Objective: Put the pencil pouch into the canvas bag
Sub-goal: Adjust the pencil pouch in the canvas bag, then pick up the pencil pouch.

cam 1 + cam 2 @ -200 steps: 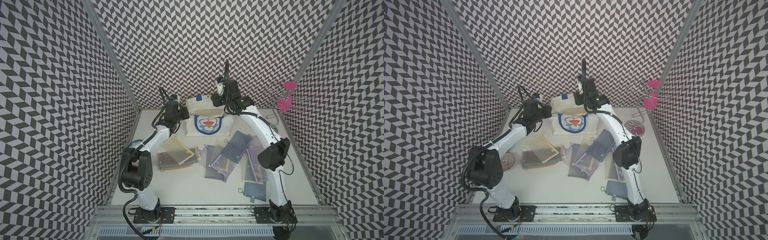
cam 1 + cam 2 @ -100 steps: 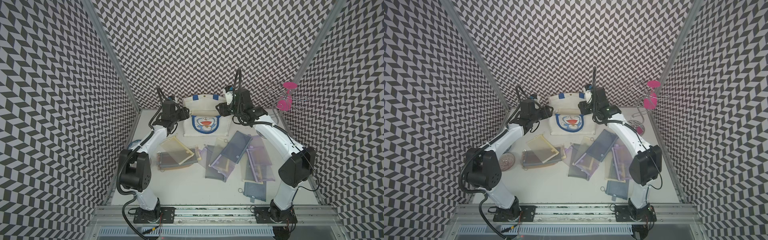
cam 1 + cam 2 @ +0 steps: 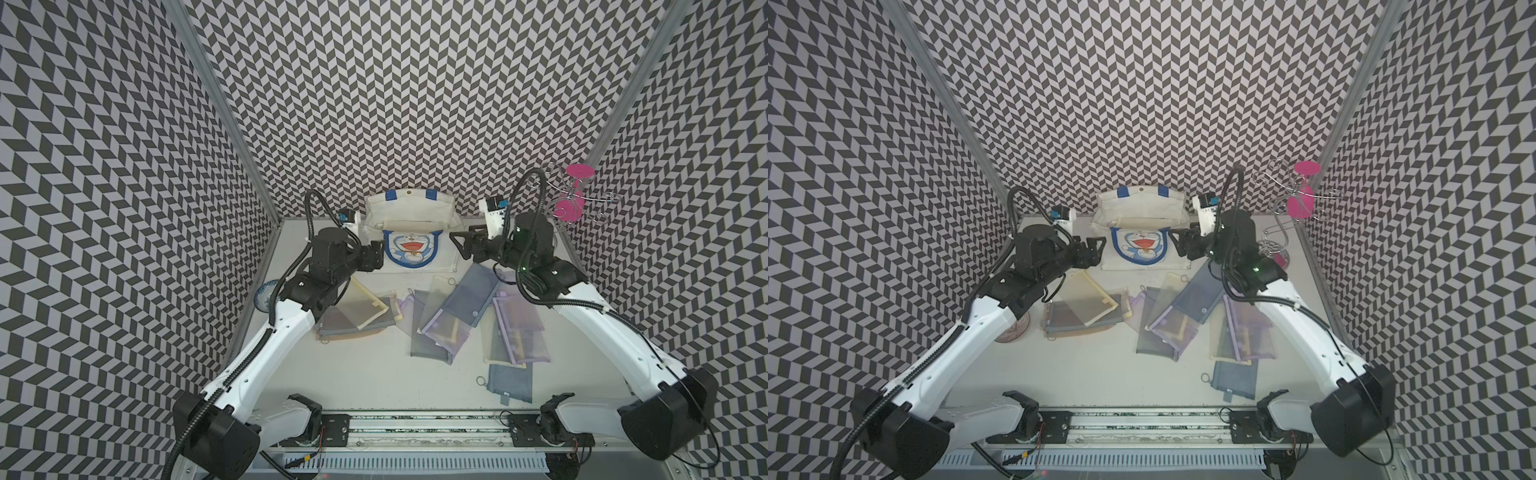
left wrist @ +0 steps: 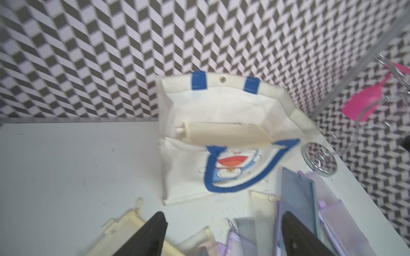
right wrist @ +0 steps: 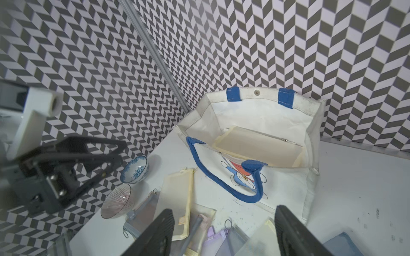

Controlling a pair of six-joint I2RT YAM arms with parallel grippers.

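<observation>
While both stand wide and empty, left gripper (image 3: 376, 255) and right gripper (image 3: 461, 246) flank the bag (image 3: 409, 196), where a cream pouch (image 5: 257, 148) lies inside. It looks light, thin and floppy; best pinched at a raised edge.

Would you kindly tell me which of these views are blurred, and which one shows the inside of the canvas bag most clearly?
Left wrist view: motion-blurred throughout, with the edges of the canvas bag smeared. Right wrist view: sharp, and the cream pencil pouch lying inside the bag shows its zip clearly. Both top views: crisp and evenly lit, with no glare and only faint shadows.
</observation>
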